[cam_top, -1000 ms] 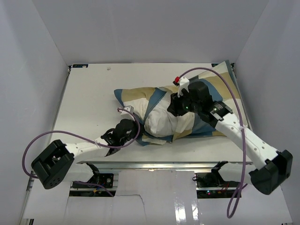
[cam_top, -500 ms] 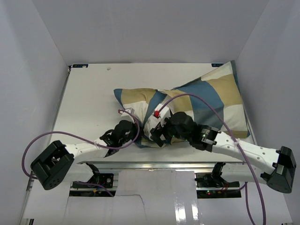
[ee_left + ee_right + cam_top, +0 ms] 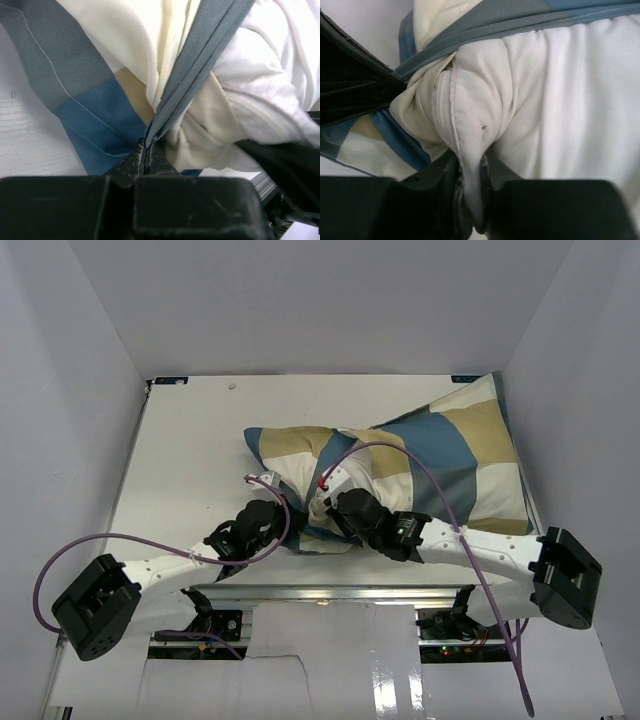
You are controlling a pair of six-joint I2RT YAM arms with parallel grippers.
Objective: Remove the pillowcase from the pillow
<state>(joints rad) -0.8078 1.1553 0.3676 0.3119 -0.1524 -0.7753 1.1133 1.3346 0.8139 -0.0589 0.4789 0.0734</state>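
White table (image 3: 190, 440) walled by pale panels carries the pillowcase (image 3: 450, 450), which lies across its right half, one corner reaching the far right corner. At the case's open end near the middle of the near edge, the plain white pillow (image 3: 570, 100) bulges out. The left gripper (image 3: 146, 152) has its fingers pressed together on the case's blue edging (image 3: 200, 65). The right gripper (image 3: 470, 185) pinches a seamed fold of the pillow between nearly closed fingers.
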